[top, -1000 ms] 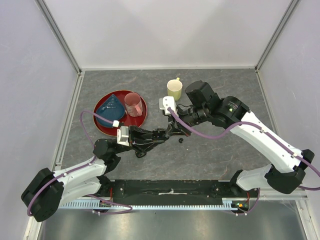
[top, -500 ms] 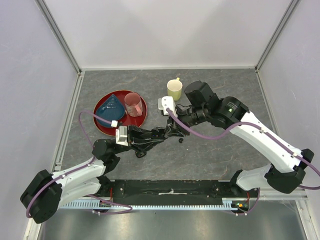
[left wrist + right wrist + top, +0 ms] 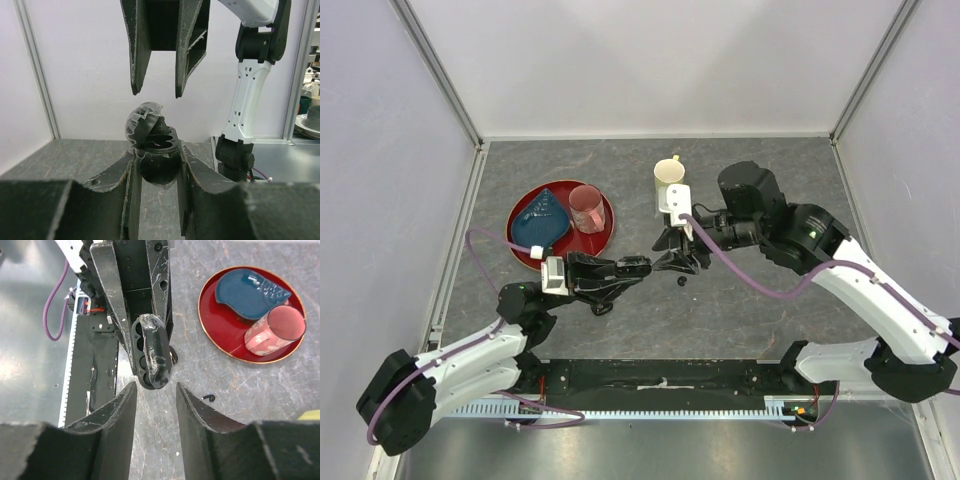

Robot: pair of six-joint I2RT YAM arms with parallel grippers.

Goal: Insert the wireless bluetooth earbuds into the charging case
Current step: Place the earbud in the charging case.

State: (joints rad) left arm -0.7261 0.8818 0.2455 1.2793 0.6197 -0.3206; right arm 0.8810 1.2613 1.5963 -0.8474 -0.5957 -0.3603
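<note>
The black charging case (image 3: pixel 157 162) stands with its lid (image 3: pixel 142 122) swung open, and my left gripper (image 3: pixel 156 152) is shut on its lower half. Seen from the right wrist, the case (image 3: pixel 151 357) shows dark cavities; I cannot tell whether an earbud sits in them. My right gripper (image 3: pixel 156 390) hangs open just off the case with nothing between its fingers, and from above it is (image 3: pixel 672 262) right of the case (image 3: pixel 642 264). One tiny black earbud (image 3: pixel 209 398) lies loose on the table, below the right gripper in the top view (image 3: pixel 681 281).
A red plate (image 3: pixel 525 255) at the left carries a blue cone-shaped piece (image 3: pixel 542 220) and a pink cup (image 3: pixel 586 208). A yellow mug (image 3: pixel 668 175) stands behind the right gripper. A small dark thing (image 3: pixel 600 308) lies beside the left arm.
My right gripper has opened and risen a little, just off the case. The left gripper, still holding the case, has shifted slightly left.
</note>
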